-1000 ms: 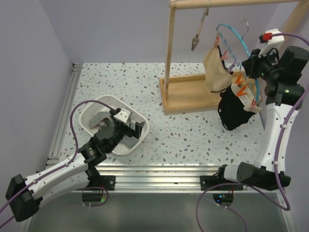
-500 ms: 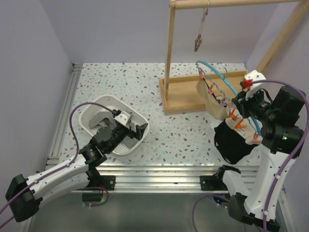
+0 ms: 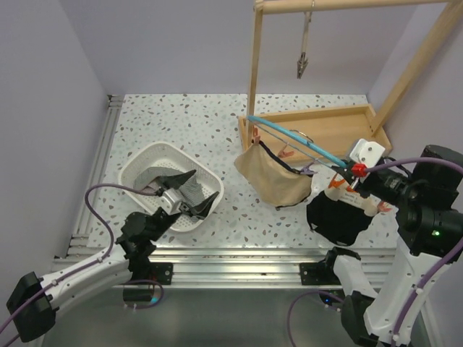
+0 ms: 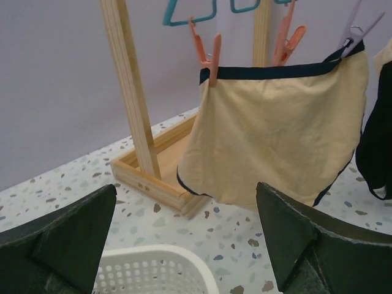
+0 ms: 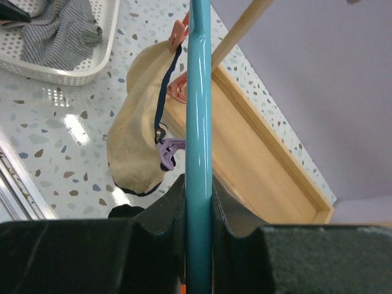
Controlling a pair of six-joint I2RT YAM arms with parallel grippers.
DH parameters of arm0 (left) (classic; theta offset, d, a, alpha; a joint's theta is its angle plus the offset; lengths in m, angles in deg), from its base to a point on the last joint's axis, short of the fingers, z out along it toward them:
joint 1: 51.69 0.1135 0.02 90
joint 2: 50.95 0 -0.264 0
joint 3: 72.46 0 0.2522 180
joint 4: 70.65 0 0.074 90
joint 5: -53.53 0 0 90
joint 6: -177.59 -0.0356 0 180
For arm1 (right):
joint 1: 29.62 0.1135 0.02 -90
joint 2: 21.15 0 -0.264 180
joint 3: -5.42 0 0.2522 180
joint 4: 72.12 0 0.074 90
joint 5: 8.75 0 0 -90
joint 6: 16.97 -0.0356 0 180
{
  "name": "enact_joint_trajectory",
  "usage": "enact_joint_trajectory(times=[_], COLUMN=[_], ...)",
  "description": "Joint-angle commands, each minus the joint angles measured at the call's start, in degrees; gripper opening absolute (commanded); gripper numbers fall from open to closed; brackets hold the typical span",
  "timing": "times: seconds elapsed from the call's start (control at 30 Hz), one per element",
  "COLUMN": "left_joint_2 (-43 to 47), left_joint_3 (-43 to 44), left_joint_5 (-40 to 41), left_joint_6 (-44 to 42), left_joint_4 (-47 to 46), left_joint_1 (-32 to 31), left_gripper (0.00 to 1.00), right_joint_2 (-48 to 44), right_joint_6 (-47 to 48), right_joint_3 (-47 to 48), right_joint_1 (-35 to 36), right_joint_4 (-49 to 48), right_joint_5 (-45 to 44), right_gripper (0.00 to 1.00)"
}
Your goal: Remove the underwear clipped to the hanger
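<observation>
Two pairs hang clipped to the teal wire hanger (image 3: 289,137): beige cloth underwear (image 3: 273,181) and a black cloth pair (image 3: 336,217). Right claw (image 3: 354,172) clenches the hanger; left claw (image 3: 194,191) gapes, released. Tug too hard and the pegs could tear fabric, or the hanger could twist loose.

Top camera looks down; both wrist cameras share the beige pair (image 4: 275,135).

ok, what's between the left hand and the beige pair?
Just the white basket's rim and bare speckled table, seen in the left wrist view past the left hand; the beige pair hangs clipped beyond.
</observation>
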Motion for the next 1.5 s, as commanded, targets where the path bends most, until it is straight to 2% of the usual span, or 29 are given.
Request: enact_joint_trajectory(times=[0.0, 0.07, 0.13, 0.33, 0.4, 0.43, 0.5, 0.53, 0.57, 0.6, 0.63, 0.67, 0.73, 0.97, 1.1, 1.27, 1.47], left_joint_2=[-1.5, -3.3, -6.9, -16.3, -18.6, -19.4, -22.6, -24.3, -26.4, -30.7, -33.1, -37.2, -40.6, -48.3, -47.3, -44.3, -44.1], left_joint_3=[-5.0, -5.0, -2.5, 10.6, 13.9, 14.5, 14.7, 14.8, 15.4, 15.8, 16.4, 17.8, 19.2, 23.5, 23.5, 23.2, 22.9], left_joint_5=[-5.2, -6.2, -7.1, -11.4, -15.3, -22.0, -28.9, -38.1, -42.2, -45.4, -51.7, -54.0, -59.1, -61.8, -59.9, -57.5, -52.3], left_joint_6=[-5.2, -5.6, -5.5, 0.5, 3.5, 6.2, 13.8, 17.2, 20.8, 27.6, 30.3, 32.7, 37.0, 39.4, 32.6, 21.0, 17.7], left_joint_4=[-19.5, -26.5, -26.8, -17.9, -15.7, -15.9, -21.6, -24.5, -31.9, -35.5, -39.0, -45.0, -49.1, -53.5, -48.9, -38.0, -35.2], left_joint_1=[-0.1, 0.0, 0.5, 4.2, 8.9, 13.9, 19.9, 23.2, 29.0, 31.0, 33.5, 33.9, 34.4, 34.1, 32.9, 28.9, 27.8], left_gripper=[1.00, 1.00, 1.00, 1.00, 1.00, 1.00, 1.00, 1.00, 1.00, 1.00, 1.00, 1.00, 1.00, 1.00, 1.00, 1.00, 0.97], right_joint_2=[2.0, 4.0, 5.3, 10.9, 12.5, 14.3, 15.9, 17.1, 17.9, 18.8, 19.3, 19.7, 20.3, 23.2, 24.4, 24.7, 23.7], right_joint_6=[5.5, 6.0, 7.1, 10.4, 11.4, 12.4, 14.0, 14.5, 14.8, 15.6, 16.0, 16.4, 18.0, 18.9, 18.2, 17.1, 16.7], right_joint_3=[3.1, 3.1, 2.8, 1.2, 1.5, 2.2, 2.9, 4.0, 4.7, 5.8, 6.3, 6.6, 6.8, 5.7, 5.0, 4.6, 3.6], right_joint_1=[0.1, 0.2, 0.5, 3.2, 4.1, 4.2, 4.4, 4.3, 4.4, 4.4, 4.5, 4.5, 5.1, 11.4, 13.2, 13.8, 14.5], right_joint_4=[11.4, 11.3, 11.3, 11.3, 11.3, 11.3, 11.3, 11.4, 11.3, 11.3, 11.3, 11.4, 11.3, 11.3, 11.2, 10.1, 9.6], right_joint_5=[10.0, 12.0, 13.6, 16.3, 16.5, 16.6, 17.1, 17.1, 17.2, 17.4, 17.7, 18.1, 18.6, 18.4, 18.8, 18.9, 19.1], right_gripper=[0.00, 0.00, 0.00, 0.00, 0.00, 0.00, 0.00, 0.00, 0.00, 0.00, 0.00, 0.00, 0.00, 0.00, 0.00, 0.00, 0.00])
